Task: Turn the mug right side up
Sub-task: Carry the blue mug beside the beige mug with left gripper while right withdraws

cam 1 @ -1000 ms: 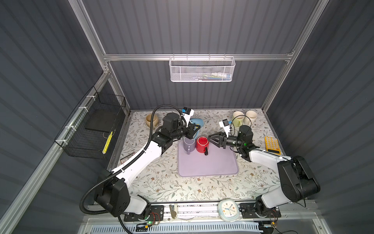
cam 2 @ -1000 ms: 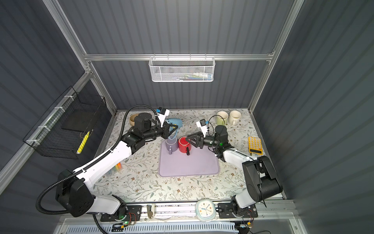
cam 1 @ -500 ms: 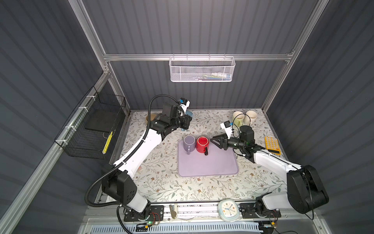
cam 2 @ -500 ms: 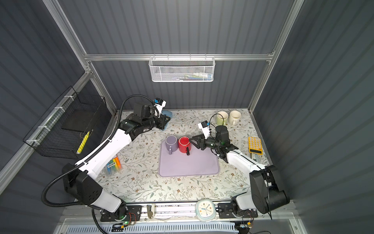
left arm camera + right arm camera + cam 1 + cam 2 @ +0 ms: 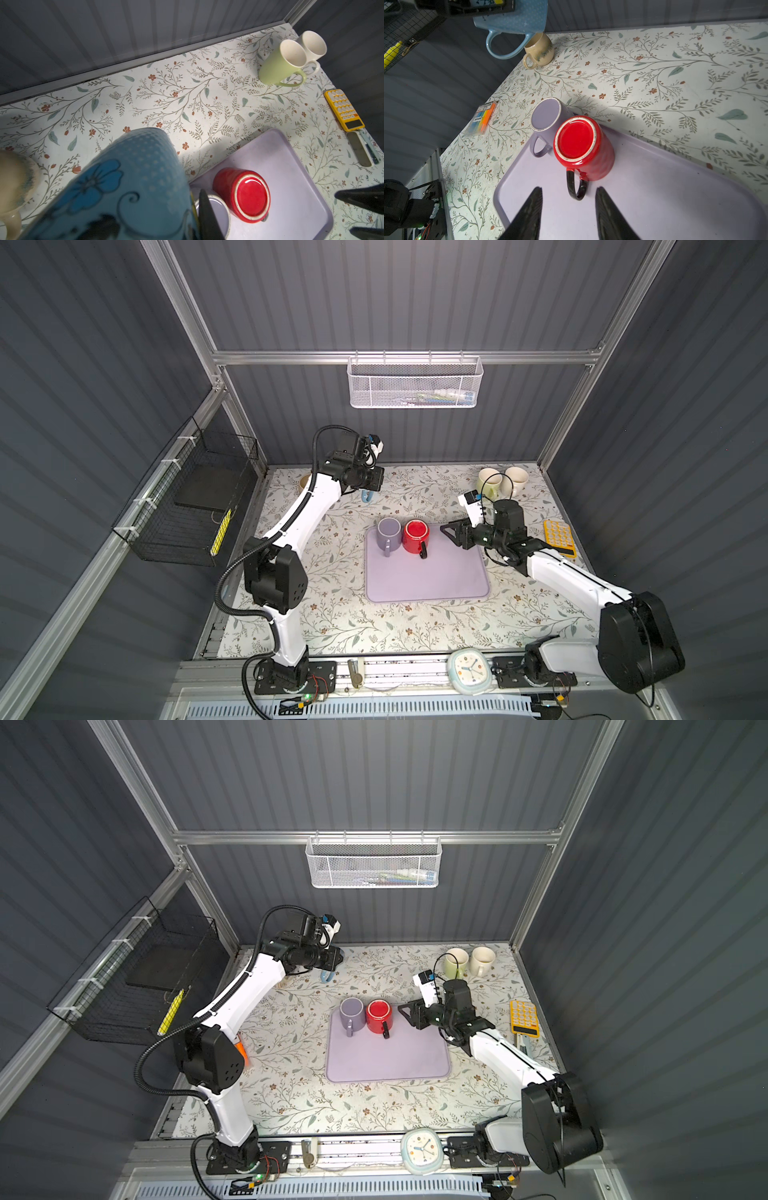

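Swung away from the tray (image 5: 440, 585) since a second ago, the left gripper (image 5: 372, 485) now hangs over the table (image 5: 332, 614) at its 11 o'clock corner, clamped on a blue mug (image 5: 367, 497) whose handle droops below the jaws in both top views. The right wrist view shows that mug (image 5: 512, 18) off the table, above a beige mug (image 5: 538, 49) standing in the same corner. The right gripper (image 5: 449, 533) has backed a little off the red mug (image 5: 416, 536) and hovers at its 3 o'clock, over the tray's edge. Its two black fingers (image 5: 531, 207) stand partly apart with nothing between them, and the mug's black handle lies just ahead of their tips.

The red mug sits upside down, base up, at the tray's 12 o'clock edge, handle pointing to about 5 o'clock. A purple mug (image 5: 389, 533) stands mouth up just beside it at 9 o'clock, its handle toward 6 o'clock. A green mug (image 5: 487, 483) and a white mug (image 5: 515, 481) stand together, mouths up, at the table's 1 o'clock corner. A yellow calculator (image 5: 559, 537) lies at 3 o'clock, and a small clock (image 5: 469, 668) rests on the front rail at 6 o'clock.
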You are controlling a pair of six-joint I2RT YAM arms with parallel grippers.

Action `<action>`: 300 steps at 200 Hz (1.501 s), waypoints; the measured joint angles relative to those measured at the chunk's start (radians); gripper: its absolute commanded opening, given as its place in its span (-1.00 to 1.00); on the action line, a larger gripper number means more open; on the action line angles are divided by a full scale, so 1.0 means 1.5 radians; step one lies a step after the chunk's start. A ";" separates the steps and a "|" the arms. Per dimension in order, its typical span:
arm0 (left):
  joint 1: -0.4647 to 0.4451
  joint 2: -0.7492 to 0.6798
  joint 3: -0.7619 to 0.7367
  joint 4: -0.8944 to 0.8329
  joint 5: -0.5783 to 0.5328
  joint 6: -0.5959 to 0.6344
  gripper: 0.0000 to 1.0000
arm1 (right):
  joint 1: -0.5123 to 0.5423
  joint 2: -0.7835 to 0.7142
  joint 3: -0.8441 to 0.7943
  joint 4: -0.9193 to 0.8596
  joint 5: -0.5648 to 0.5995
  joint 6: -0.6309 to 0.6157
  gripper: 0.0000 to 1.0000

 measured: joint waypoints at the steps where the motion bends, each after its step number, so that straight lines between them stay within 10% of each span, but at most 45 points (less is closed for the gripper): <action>1: 0.001 0.004 0.006 -0.003 0.000 0.001 -1.00 | 0.000 0.000 0.000 0.000 0.000 0.000 -0.12; 96: 0.059 0.229 0.304 -0.147 -0.030 0.054 -1.00 | 0.001 0.000 -0.001 0.027 -0.008 0.040 -0.13; 300: 0.110 0.376 0.343 -0.108 -0.090 0.072 -1.00 | 0.035 0.019 -0.001 0.045 -0.017 0.078 -0.14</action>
